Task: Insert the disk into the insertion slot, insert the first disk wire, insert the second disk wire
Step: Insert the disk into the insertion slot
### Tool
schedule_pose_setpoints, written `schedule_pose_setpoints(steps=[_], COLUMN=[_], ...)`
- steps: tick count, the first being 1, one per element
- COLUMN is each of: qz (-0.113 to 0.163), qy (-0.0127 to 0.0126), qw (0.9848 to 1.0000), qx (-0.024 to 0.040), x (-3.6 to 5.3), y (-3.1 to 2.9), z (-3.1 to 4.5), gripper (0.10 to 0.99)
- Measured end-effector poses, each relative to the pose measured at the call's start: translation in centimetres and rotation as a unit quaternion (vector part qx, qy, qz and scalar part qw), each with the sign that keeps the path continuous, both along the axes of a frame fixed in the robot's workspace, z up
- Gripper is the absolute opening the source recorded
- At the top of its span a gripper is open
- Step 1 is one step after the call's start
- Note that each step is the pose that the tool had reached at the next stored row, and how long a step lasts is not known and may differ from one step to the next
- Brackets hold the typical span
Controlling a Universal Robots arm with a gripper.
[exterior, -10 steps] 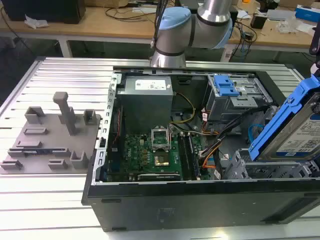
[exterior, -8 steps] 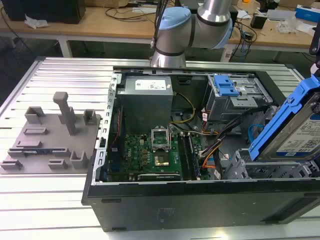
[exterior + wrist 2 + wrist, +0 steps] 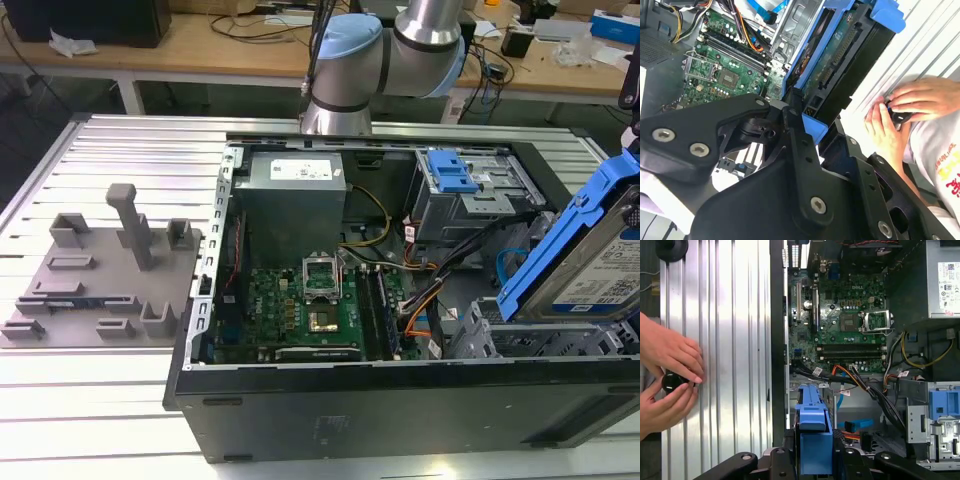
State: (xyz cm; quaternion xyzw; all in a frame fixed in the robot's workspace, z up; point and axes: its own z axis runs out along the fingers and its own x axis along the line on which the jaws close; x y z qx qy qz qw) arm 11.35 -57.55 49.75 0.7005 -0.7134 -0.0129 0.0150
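Observation:
The disk (image 3: 598, 268), a silver drive with a white label in a bright blue carrier, hangs tilted at the exterior view's right, over the open computer case. Just below it lies the insertion slot (image 3: 505, 340), a low grey perforated metal bay. In the second wrist view my gripper (image 3: 810, 117) is shut on the disk (image 3: 837, 60), with its black fingers (image 3: 792, 132) pressed on the blue frame. The first wrist view shows the carrier's blue edge (image 3: 812, 432) standing between the fingers of the gripper (image 3: 812, 462).
A taller grey cage with a blue latch (image 3: 452, 172) stands behind the slot. Loose cables (image 3: 430, 300) run past the motherboard (image 3: 305, 315). A person's hands (image 3: 670, 382) hold a black knob on the ribbed table beside the case. A grey fixture plate (image 3: 100, 275) lies at the exterior view's left.

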Motion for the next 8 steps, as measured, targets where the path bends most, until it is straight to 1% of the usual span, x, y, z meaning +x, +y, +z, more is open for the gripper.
schedule_pose_setpoints(steps=[4,5,6,7,8], qz=[0.0,0.0,0.0,0.0,-0.001], qy=[0.0,-0.0033,-0.0114,-0.0268,-0.0279], qw=[1.0,1.0,0.9999,0.9996,0.9996], qx=[-0.0001,-0.0001,0.0,0.0001,0.0001], x=[0.0,-0.01,-0.04,-0.18,-0.25], y=[0.0,0.0,0.0,0.0,0.0], z=[0.0,0.0,-0.01,-0.03,-0.09], gripper=[0.365,0.365,0.365,0.365,0.365])
